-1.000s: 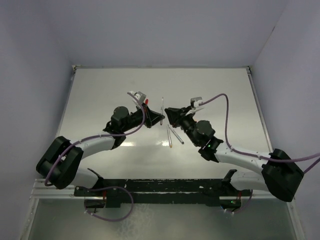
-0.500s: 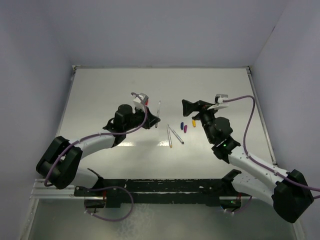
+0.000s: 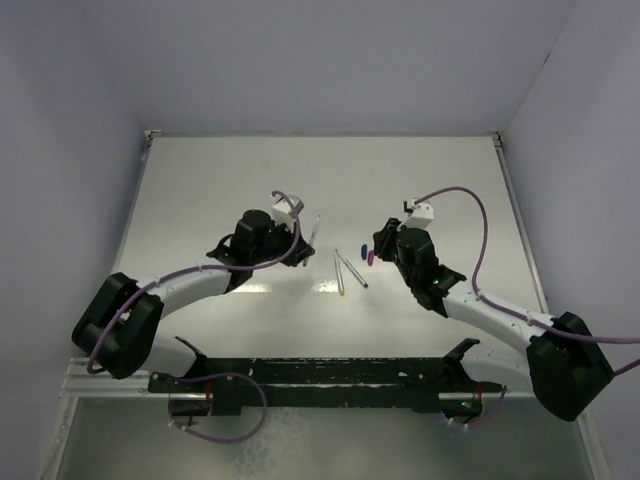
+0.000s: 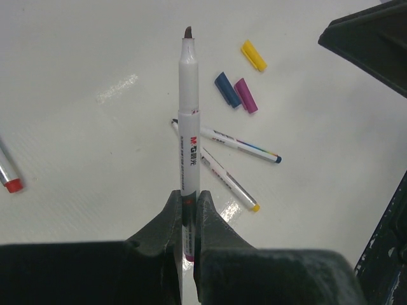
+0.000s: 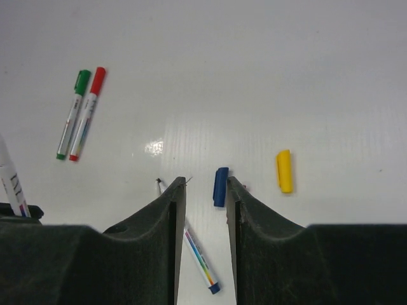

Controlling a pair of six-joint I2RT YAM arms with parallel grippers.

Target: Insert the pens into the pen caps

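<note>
In left pincer (image 4: 191,198), white dark-tipped pen (image 4: 189,114)

The only print I can read is on the pen (image 4: 189,127) clamped in my left gripper (image 4: 189,206). In the left wrist view a red and dark logo runs lengthwise along its barrel: "M" and "G" with a small mark between them, then two Chinese characters that look like 晨光. A line of finer print runs up the barrel beside the logo, too small to read. The blue-tipped pen (image 4: 240,144) and the yellow-tipped pen (image 4: 229,183) each bear a thin printed line that I cannot make out. In the right wrist view the green-capped pen (image 5: 71,117) and the red-capped pen (image 5: 86,114) carry fine print too, equally illegible.
</note>
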